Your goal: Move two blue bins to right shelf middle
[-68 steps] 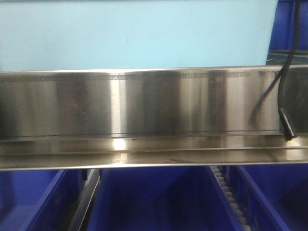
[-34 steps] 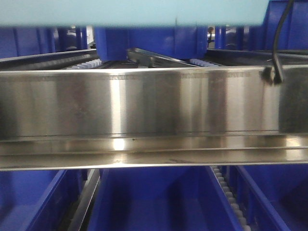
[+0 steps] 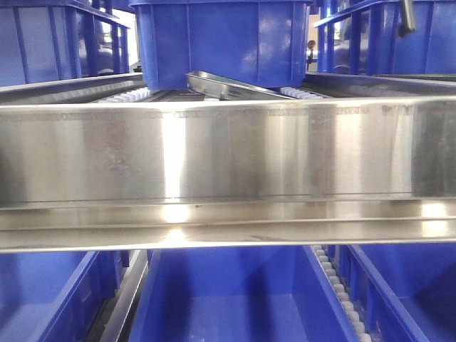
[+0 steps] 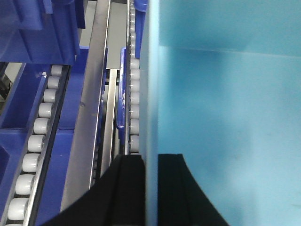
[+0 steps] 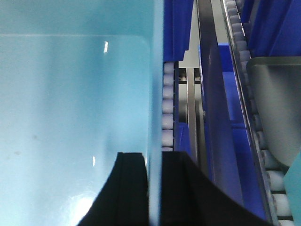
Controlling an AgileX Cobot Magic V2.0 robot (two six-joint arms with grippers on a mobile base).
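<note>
A pale cyan bin fills the left wrist view [image 4: 225,94] and the right wrist view [image 5: 70,103]. My left gripper [image 4: 150,162] is shut on the bin's left wall, one black finger [image 4: 129,188] outside and one inside. My right gripper [image 5: 155,160] is shut on its right wall, one finger [image 5: 131,188] inside and one outside. The bin hangs above white roller tracks [image 4: 134,108]. It is out of the front view. A second pale bin is partly in view at the lower right of the right wrist view.
A steel shelf beam [image 3: 228,164] spans the front view. Dark blue bins [image 3: 221,43] stand behind it and more sit below [image 3: 228,299]. A steel tray [image 3: 221,85] lies by the rollers. A grey tub [image 5: 277,108] sits at right.
The pale cyan bin has risen out of the top of the front view, uncovering the dark blue bins and rollers behind the beam. The black cable at right has gone up with it.
</note>
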